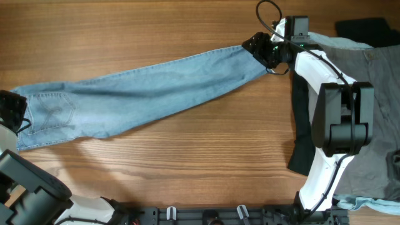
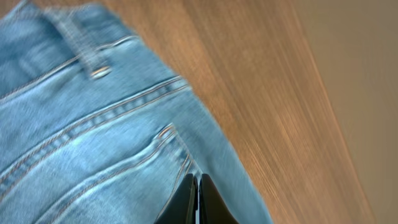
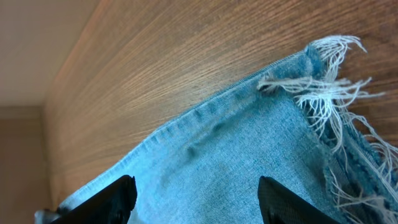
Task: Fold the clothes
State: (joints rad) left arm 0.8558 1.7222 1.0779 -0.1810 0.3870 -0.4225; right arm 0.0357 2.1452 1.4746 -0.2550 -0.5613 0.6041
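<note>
Overhead: light-blue jeans [image 1: 144,87] lie stretched flat on the wooden table [image 1: 187,162], waist at 9 o'clock, leg running toward 1 o'clock. Back pocket [image 1: 55,112] faces up near the waist.

Left gripper [image 2: 196,202] is at the waist end, fingers pressed together over the denim; cannot tell whether cloth is caught.

Right gripper [image 3: 196,199] is at the frayed hem [image 3: 329,87], fingers spread, denim between, not pinched.

Grey-khaki trousers [image 1: 375,94] at 3 o'clock; black garment [image 1: 365,28] at 2 o'clock.

Black garment [image 1: 301,134] partly beneath right arm [image 1: 340,112]
</note>
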